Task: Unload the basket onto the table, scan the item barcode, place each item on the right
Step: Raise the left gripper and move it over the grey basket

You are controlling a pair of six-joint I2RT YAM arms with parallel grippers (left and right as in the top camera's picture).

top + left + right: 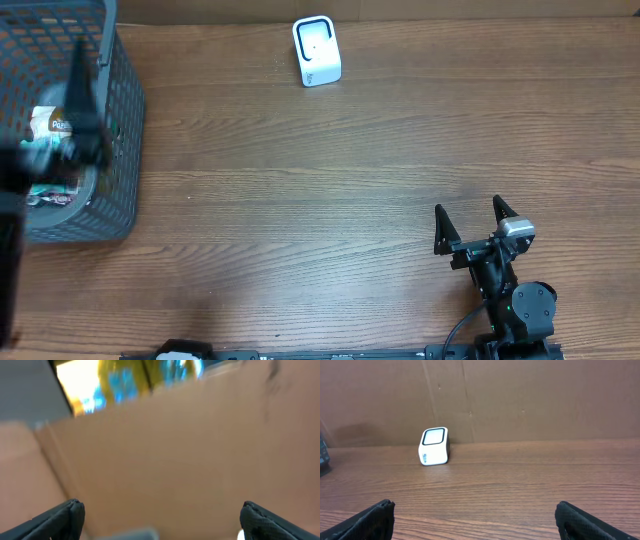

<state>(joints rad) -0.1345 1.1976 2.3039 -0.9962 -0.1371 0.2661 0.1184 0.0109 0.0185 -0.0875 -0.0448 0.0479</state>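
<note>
A brown wooden table [330, 180] fills the overhead view; both wrist views show the cardboard wall [530, 400] behind it. A grey mesh basket [125, 120] stands far left, holding what may be a packaged item [50, 125]. The white scanner [317, 50] sits at the far edge. The right gripper [468, 207] near the front and the left gripper [162, 517], blurred over the basket, both gape empty.

Matt wood-grain table [300, 200], glossy plastic scanner [317, 50], grey mesh basket [125, 110].

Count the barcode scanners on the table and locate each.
1. The white scanner stands at the far edge of the table, right of the basket; the basket's contents are partly hidden.
</note>
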